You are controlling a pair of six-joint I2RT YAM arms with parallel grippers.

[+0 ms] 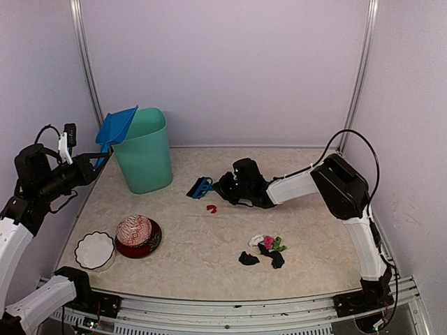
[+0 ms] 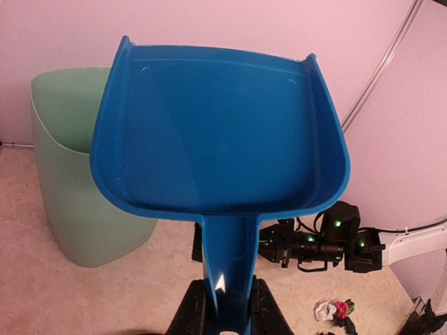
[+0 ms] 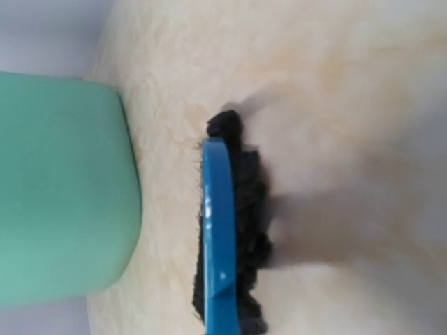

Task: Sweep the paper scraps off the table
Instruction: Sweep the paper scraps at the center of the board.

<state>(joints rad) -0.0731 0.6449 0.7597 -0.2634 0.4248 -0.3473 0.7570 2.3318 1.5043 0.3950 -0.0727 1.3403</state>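
Paper scraps lie in a small pile [image 1: 266,248] on the table [image 1: 307,209] at the front right: black, white, pink and green bits. One red scrap [image 1: 211,208] lies alone near the middle. The pile also shows in the left wrist view [image 2: 335,310]. My left gripper [image 1: 91,166] is shut on the handle of the blue dustpan [image 1: 116,128], held raised beside the green bin; its fingers [image 2: 190,310] clamp the handle [image 2: 227,265]. My right gripper [image 1: 219,185] is shut on the small blue hand brush [image 1: 201,187], whose black bristles [image 3: 250,223] are on the table just behind the red scrap.
A green bin [image 1: 144,152] stands at the back left, close to the brush [image 3: 219,237] in the right wrist view. A red patterned bowl [image 1: 137,234] and a white bowl [image 1: 94,250] sit at the front left. Walls enclose the back and sides.
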